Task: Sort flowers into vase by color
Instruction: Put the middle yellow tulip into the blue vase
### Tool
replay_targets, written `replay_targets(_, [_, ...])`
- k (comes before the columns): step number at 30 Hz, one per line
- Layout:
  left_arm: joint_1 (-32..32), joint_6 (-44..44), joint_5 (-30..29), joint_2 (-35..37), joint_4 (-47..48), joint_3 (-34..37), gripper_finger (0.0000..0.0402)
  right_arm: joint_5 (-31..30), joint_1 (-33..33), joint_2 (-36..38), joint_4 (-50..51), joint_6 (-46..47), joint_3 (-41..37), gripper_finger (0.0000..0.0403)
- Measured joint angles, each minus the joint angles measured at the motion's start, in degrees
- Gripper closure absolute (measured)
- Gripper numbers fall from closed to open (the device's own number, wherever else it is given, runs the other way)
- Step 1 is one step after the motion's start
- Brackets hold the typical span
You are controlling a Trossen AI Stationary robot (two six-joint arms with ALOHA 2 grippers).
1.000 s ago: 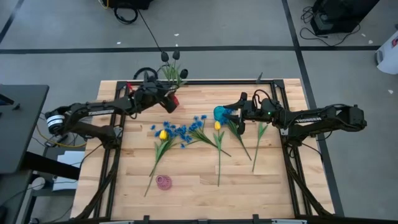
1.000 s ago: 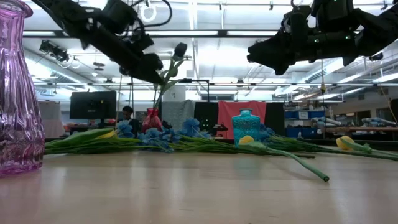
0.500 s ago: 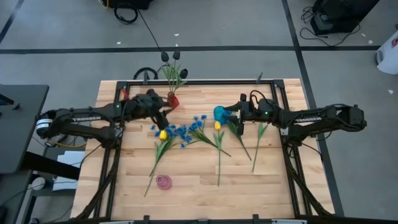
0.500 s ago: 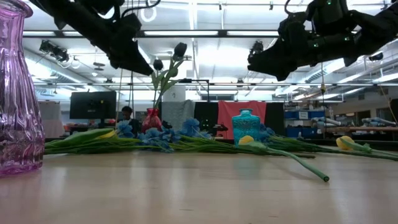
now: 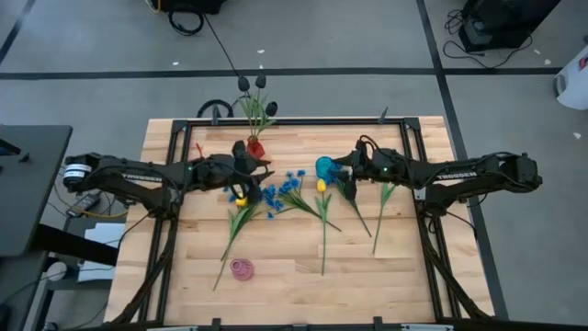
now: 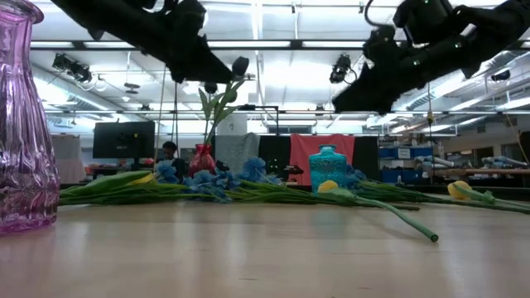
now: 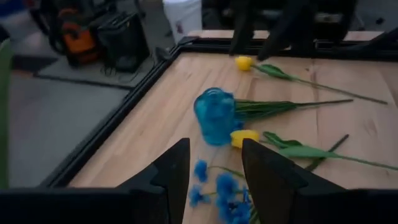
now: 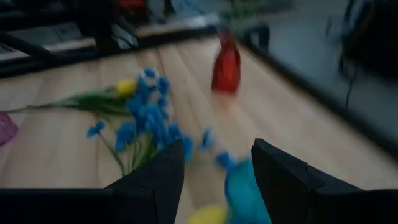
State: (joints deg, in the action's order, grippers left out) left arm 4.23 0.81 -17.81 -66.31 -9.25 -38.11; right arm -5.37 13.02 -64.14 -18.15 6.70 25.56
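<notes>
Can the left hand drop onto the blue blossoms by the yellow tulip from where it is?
Probably yes. The left hand hangs open and empty above the blue blossoms, beside the yellow tulip. Nothing lies over them; the red vase stands clear behind.

Left gripper (image 5: 260,171), right gripper (image 5: 341,166): raised, empty, parted.
</notes>
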Motion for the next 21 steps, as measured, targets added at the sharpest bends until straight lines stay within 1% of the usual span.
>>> replay_targets(3, [-0.7, 3.9, 1.4, -1.2, -2.8, 0.0, 0.0249, -1.0, -0.8, 0.0, 5.6, 7.3, 0.0, 0.0206])
replay_targets(6, [-1.1, 6.9, 4.7, -1.3, -4.1, 0.0, 0.0249, -1.1, -3.5, 0.0, 12.2, 15.5, 0.2, 0.0208])
replay_targets(8, [-1.1, 8.1, 8.0, -1.1, -5.1, 0.0, 0.0249, -1.5, -6.1, 0.0, 18.3, 20.6, 1.4, 0.0212])
replay_targets(11, [-1.1, 9.0, 13.7, -1.0, -9.2, 0.1, 0.0249, -4.2, -10.4, -0.8, 25.7, 26.2, 4.7, 0.0221])
replay_targets(13, [-1.3, 9.3, 17.0, -1.0, -14.6, 1.4, 0.0249, -4.3, -12.0, -2.5, 29.1, 28.7, 7.2, 0.0227])
replay_targets(16, [-1.7, 9.3, 18.6, -0.9, -23.2, 4.7, 0.0249, -4.4, -13.1, -6.7, 31.2, 30.5, 11.2, 0.0231])
replay_targets(19, [-1.7, 9.8, 18.5, -0.4, -31.3, 8.9, 0.0249, -4.4, -13.3, -12.6, 32.6, 30.7, 15.2, 0.0231])
replay_targets(21, [-1.6, 10.3, 17.3, -0.4, -35.4, 11.1, 0.0249, -3.9, -13.2, -16.9, 34.3, 30.7, 17.9, 0.0232])
